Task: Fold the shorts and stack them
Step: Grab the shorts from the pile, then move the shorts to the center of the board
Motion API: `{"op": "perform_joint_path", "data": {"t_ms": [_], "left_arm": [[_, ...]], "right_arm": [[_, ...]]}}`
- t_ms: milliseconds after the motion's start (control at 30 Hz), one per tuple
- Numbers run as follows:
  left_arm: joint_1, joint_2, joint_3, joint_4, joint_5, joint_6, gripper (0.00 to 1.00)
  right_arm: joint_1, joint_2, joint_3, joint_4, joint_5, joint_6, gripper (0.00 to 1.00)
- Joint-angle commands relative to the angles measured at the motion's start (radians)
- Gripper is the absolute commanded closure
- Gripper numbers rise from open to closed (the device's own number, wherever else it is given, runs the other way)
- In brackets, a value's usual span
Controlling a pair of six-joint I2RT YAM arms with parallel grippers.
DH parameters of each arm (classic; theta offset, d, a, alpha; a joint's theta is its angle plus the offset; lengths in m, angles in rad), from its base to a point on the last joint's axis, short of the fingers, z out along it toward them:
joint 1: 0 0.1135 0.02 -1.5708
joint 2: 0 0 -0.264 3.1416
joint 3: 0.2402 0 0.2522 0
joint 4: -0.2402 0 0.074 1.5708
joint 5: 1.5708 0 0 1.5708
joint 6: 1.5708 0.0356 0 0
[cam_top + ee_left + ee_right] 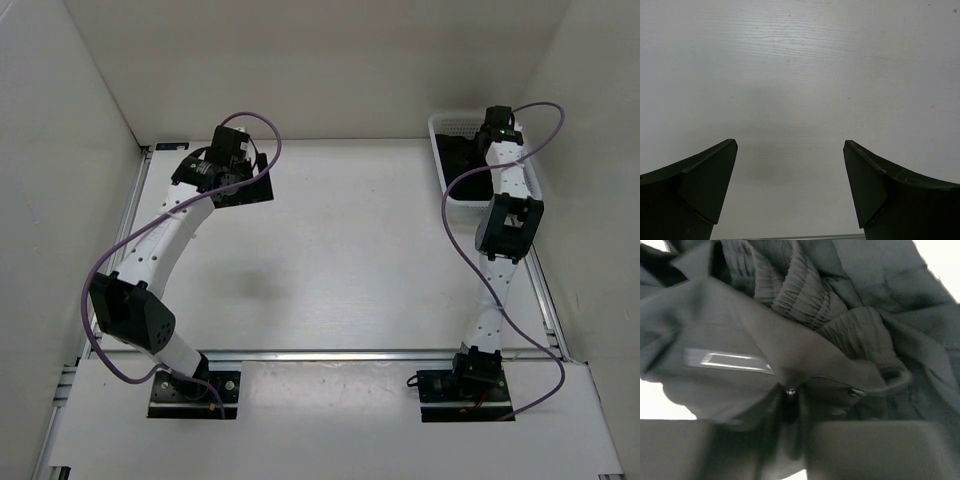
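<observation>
The black shorts [460, 162] lie crumpled in a white basket [440, 125] at the back right. In the right wrist view the shorts [805, 295] fill the frame, with a ribbed elastic waistband and a grey label [725, 361]. My right gripper [797, 412] is down in the basket. Its jaws stand nearly together, pinching a fold of the fabric, and the picture is blurred. In the top view the gripper's tips are hidden behind the right arm. My left gripper [790, 160] is open and empty over bare white table. It hangs at the back left [222, 183].
White walls close in the table on the left, back and right. Metal rails [350, 353] run along the table's near edge and sides. Purple cables loop off both arms. The basket sits against the right wall.
</observation>
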Motion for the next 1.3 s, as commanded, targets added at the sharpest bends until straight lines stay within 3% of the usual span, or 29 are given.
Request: {"op": "perform_joint_path", "data": {"t_ms": [0, 33, 333, 600, 733, 800, 833, 867, 900, 1067, 1200, 1233, 1267], "left_arm": [[-0.005, -0.017, 0.046, 0.0, 0.009, 0.01, 0.0], [-0.005, -0.017, 0.046, 0.0, 0.009, 0.01, 0.0], [-0.005, -0.112, -0.057, -0.009, -0.003, -0.011, 0.0], [-0.005, -0.219, -0.08, -0.042, -0.063, -0.022, 0.0], [0.015, -0.241, -0.046, -0.078, -0.063, -0.043, 0.0], [0.029, -0.256, -0.037, -0.087, -0.046, -0.043, 0.0], [0.041, -0.267, -0.037, -0.087, -0.046, -0.043, 0.0], [0.041, -0.267, -0.025, -0.12, -0.046, -0.043, 0.0], [0.052, -0.267, -0.016, -0.134, -0.055, -0.043, 0.0], [0.052, -0.288, -0.058, -0.156, -0.019, -0.052, 0.0], [0.02, -0.279, -0.168, -0.115, 0.023, -0.103, 0.07], [0.009, -0.27, -0.19, -0.105, 0.023, -0.114, 0.07], [0.009, -0.246, -0.215, -0.09, 0.034, -0.125, 0.07]], "right_arm": [[-0.003, -0.087, 0.031, 0.075, -0.017, 0.015, 0.9], [-0.003, -0.108, 0.031, 0.075, -0.031, 0.015, 1.0], [0.147, -0.603, -0.093, 0.094, -0.152, -0.107, 1.0], [0.504, -0.958, -0.275, 0.071, -0.14, -0.152, 1.0], [0.713, -1.116, -0.568, 0.095, -0.121, -0.1, 1.0], [0.783, -1.151, -0.701, 0.115, -0.109, -0.077, 0.96], [0.849, -1.162, -0.826, 0.115, -0.073, -0.059, 0.89], [0.875, -1.174, -0.887, 0.115, -0.072, -0.031, 0.77], [0.921, -1.174, -0.941, 0.115, -0.072, -0.031, 0.48], [1.018, -1.219, -1.152, 0.091, -0.051, 0.041, 0.17], [0.986, -1.332, -1.231, 0.058, 0.006, 0.108, 0.18], [0.969, -1.351, -1.249, 0.058, 0.006, 0.124, 0.22], [0.951, -1.366, -1.266, 0.058, 0.006, 0.139, 0.33]]}}
